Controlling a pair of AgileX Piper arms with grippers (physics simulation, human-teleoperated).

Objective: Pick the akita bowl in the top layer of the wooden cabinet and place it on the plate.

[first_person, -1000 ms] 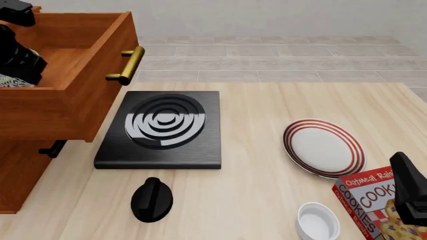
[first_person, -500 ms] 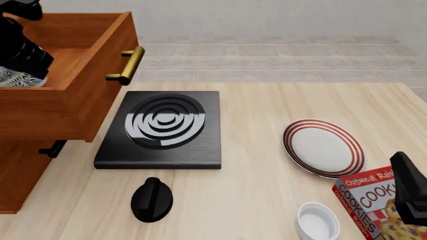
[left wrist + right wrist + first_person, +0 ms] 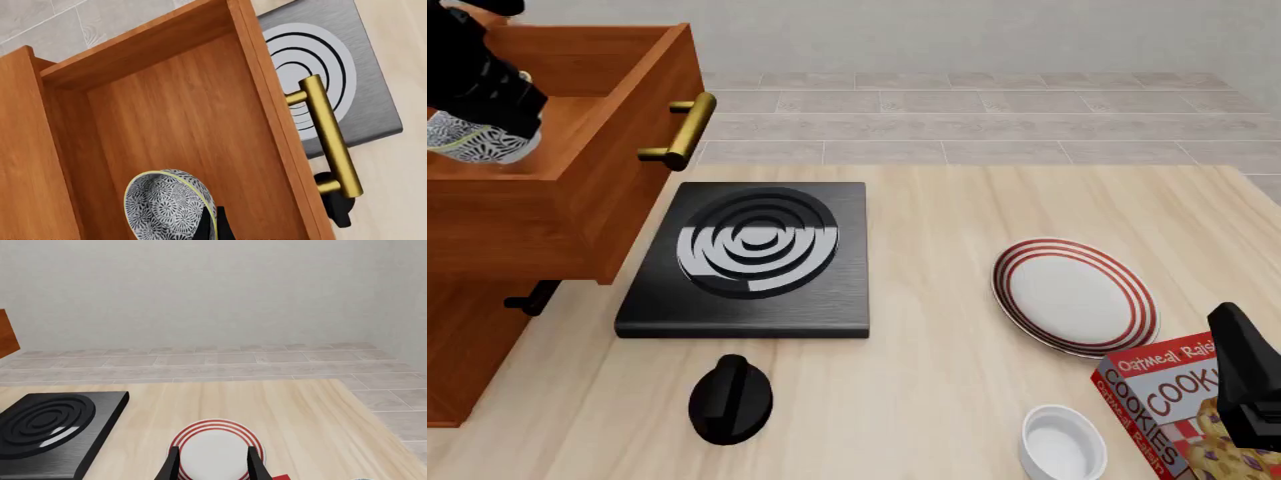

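My left gripper is shut on the rim of the akita bowl, a small speckled blue-black and white bowl. It hangs over the pulled-out top layer of the wooden cabinet. In the left wrist view the akita bowl floats above the drawer floor, one finger clamped on its rim. The plate, white with red rings, lies on the table at the right. My right gripper is open and holds nothing, hovering near the plate; the right arm shows at the front right.
A black square stove sits beside the drawer, under its brass handle. A black knob-like object lies in front of the stove. A white ramekin and a cookie box stand at the front right.
The left gripper has lifted the bowl up out of the drawer and slightly to the right. The right arm has stayed still.
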